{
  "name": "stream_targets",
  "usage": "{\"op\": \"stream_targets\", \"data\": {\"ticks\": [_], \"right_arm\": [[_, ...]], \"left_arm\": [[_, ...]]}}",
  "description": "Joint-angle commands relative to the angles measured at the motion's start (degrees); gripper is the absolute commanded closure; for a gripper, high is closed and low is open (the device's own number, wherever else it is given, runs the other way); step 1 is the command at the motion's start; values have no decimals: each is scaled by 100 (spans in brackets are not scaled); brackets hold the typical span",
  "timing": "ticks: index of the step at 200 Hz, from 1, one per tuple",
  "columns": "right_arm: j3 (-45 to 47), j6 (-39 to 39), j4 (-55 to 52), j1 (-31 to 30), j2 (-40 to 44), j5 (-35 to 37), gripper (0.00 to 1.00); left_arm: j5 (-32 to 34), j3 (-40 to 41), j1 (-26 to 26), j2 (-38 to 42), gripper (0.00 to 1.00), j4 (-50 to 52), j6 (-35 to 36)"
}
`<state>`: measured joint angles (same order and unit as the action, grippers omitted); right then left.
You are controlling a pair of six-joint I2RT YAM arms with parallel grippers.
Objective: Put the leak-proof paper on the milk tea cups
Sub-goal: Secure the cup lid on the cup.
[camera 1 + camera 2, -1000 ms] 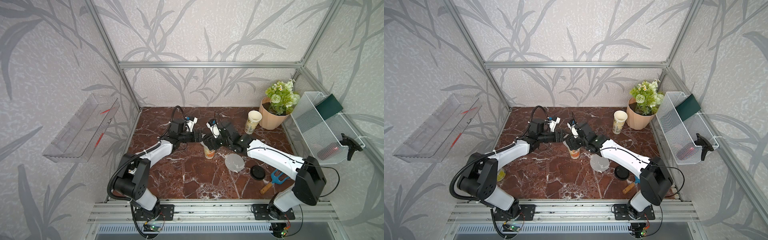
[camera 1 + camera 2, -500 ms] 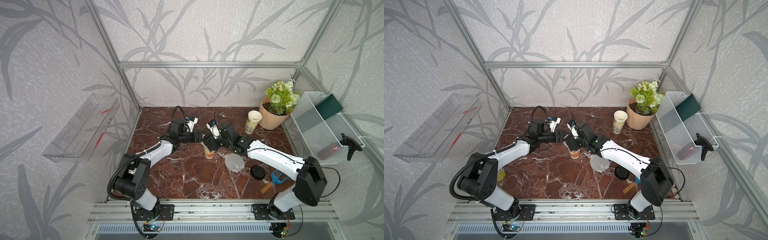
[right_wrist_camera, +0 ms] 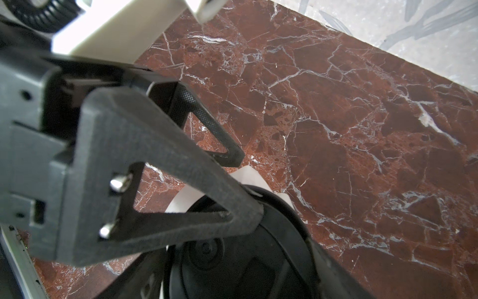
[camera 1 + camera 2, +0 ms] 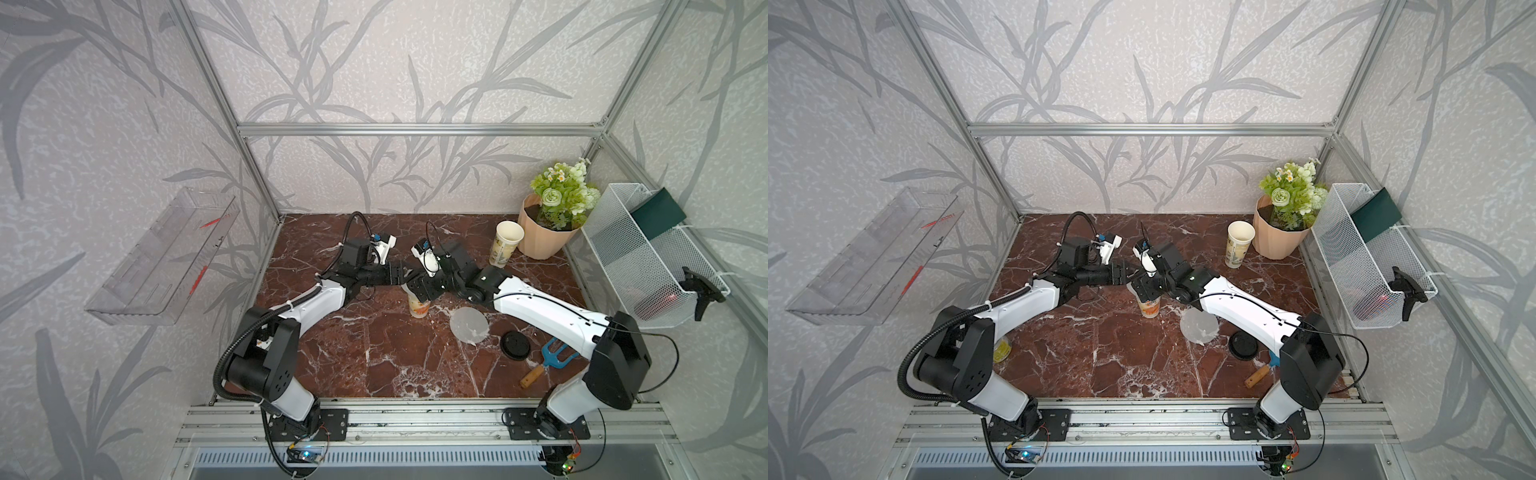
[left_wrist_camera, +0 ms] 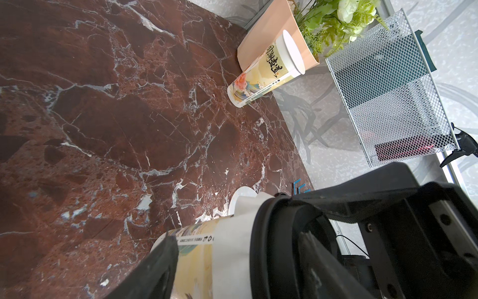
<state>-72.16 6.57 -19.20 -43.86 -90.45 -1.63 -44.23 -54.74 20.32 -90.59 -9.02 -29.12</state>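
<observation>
A milk tea cup stands mid-table. One leak-proof paper drapes over its mouth under a black lid. My right gripper reaches down from above, shut on that lid's rim. My left gripper is open and rolled sideways. Its upper finger lies across the lid and its lower finger beside the cup wall. A second leak-proof paper lies flat on the table. The other milk tea cup stands uncovered at the back right.
A peach flower pot stands behind the back cup, next to a white wire basket on the right wall. Another black lid and a blue fork tool lie under my right arm. A clear shelf hangs on the left wall.
</observation>
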Motion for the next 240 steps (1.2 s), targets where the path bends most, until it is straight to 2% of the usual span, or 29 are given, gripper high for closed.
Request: {"op": "stream_targets", "data": {"ticks": [1, 130, 240], "right_arm": [[71, -89, -963, 0, -226, -79, 16], [-123, -233, -1103, -51, -209, 67, 14], [100, -202, -914, -62, -288, 66, 14]], "left_arm": [[184, -11, 6, 48, 26, 533, 85], [204, 5, -28, 214, 26, 550, 66], [245, 246, -89, 58, 36, 497, 136]]}}
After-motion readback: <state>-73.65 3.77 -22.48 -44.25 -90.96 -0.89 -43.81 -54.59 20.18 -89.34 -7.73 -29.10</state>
